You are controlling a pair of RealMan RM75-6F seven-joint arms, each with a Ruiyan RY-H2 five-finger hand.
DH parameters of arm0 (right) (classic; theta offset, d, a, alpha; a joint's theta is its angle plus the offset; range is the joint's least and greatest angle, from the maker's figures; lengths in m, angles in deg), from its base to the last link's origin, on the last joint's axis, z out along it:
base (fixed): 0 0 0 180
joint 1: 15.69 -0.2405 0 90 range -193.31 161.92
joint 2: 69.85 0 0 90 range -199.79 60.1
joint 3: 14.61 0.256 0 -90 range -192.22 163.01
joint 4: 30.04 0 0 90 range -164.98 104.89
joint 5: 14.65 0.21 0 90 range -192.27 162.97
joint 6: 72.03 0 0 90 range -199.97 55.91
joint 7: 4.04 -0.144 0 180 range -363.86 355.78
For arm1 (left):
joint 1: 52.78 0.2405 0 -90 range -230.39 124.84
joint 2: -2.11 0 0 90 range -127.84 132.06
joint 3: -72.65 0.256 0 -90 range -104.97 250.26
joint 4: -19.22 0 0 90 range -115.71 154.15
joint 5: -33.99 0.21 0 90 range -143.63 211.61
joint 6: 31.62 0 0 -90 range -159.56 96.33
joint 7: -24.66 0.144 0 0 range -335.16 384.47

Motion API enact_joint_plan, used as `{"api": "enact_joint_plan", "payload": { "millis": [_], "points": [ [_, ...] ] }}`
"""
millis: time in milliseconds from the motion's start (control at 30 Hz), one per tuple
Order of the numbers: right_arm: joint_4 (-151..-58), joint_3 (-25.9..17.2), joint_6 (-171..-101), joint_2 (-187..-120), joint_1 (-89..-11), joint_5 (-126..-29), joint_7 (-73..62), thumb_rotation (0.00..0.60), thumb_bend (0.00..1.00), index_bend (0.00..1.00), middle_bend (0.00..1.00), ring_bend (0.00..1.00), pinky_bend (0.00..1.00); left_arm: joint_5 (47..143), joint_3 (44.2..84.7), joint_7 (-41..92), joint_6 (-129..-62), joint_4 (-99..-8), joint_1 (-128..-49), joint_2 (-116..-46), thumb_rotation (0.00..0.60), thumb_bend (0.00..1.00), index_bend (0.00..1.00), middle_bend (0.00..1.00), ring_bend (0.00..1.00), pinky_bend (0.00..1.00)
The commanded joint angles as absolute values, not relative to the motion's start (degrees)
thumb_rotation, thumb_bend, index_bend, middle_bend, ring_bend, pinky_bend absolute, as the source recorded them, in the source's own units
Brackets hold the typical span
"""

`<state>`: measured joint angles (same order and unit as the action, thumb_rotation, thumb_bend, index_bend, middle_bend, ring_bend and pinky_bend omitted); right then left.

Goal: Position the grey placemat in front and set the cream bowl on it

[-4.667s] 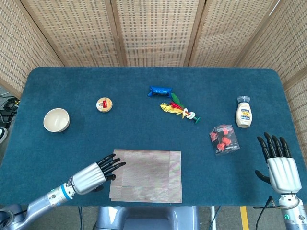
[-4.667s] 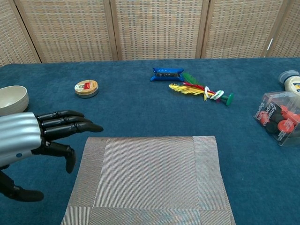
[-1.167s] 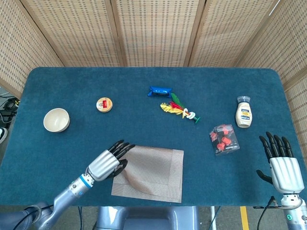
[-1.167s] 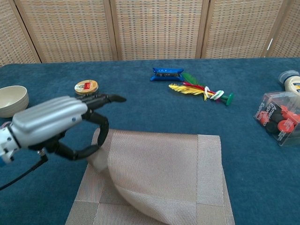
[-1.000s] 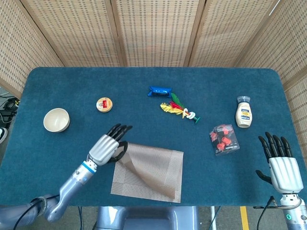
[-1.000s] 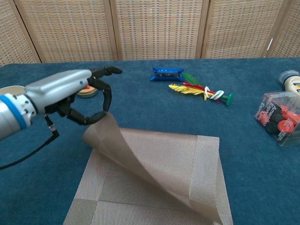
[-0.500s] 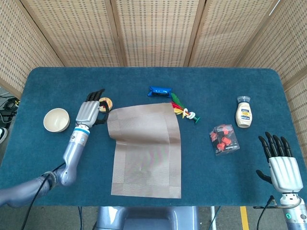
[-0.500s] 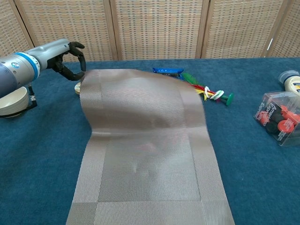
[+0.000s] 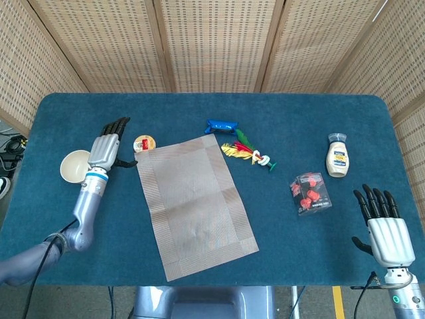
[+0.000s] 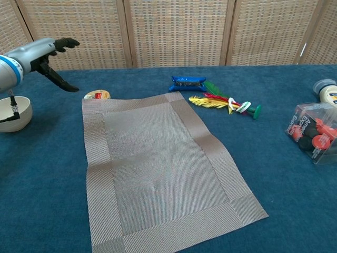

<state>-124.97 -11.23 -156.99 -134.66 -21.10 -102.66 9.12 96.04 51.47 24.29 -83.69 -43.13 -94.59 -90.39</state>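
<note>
The grey placemat (image 9: 196, 205) now lies unfolded and skewed, released by the left hand (image 9: 106, 147), whose fingers are spread and empty. The cream bowl (image 9: 73, 165), just beside that hand, looks empty. The right hand (image 9: 382, 226) is spread, holding nothing.

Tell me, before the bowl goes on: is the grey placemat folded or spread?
Spread: the grey placemat lies open, single-layered, all four corners showing.

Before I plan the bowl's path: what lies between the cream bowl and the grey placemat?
In the head view, the left hand hangs above that stretch between the cream bowl and the grey placemat; a small round tin sits just beyond.
</note>
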Motion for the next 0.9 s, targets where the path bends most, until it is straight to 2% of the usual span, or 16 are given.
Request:
{"api": "enact_joint_plan", "payload": {
  "millis": [33, 300, 433, 667, 900],
  "points": [
    [-124.5, -11.9, -156.6, -135.0, -21.4, -103.9, 9.1, 0.6, 0.0, 0.04, 0.0, 0.0, 0.0, 101.0, 53.6, 22.6, -89.5, -48.2, -91.0, -85.4, 0.6, 0.0, 0.0, 0.0, 0.0, 0.0],
    [-118.8, -16.0, -151.5, -136.9, -25.9, -113.8, 5.9, 0.6, 0.0, 0.1, 0.0, 0.0, 0.0, 103.8, 56.2, 26.6, -100.1, -64.4, -82.6, -74.3, 0.6, 0.0, 0.0, 0.0, 0.0, 0.0],
    [-116.5, -18.5, -146.7, -137.5, -31.0, -120.3, 0.3, 0.6, 0.0, 0.11, 0.0, 0.0, 0.0, 104.5, 59.0, 29.5, -104.8, -72.8, -77.6, -68.8, 0.6, 0.0, 0.0, 0.0, 0.0, 0.0],
    [-114.1, -20.0, -141.7, -140.1, -38.5, -127.2, -5.2, 0.6, 0.0, 0.13, 0.0, 0.0, 0.0, 107.1, 63.3, 31.9, -111.2, -81.2, -71.2, -64.4, 0.6, 0.0, 0.0, 0.0, 0.0, 0.0],
    [-112.3, -19.9, -136.3, -144.3, -43.7, -129.6, -4.7, 0.6, 0.0, 0.14, 0.0, 0.0, 0.0, 108.9, 66.3, 32.7, -114.1, -85.8, -67.5, -62.1, 0.6, 0.0, 0.0, 0.0, 0.0, 0.0]
  ]
}}
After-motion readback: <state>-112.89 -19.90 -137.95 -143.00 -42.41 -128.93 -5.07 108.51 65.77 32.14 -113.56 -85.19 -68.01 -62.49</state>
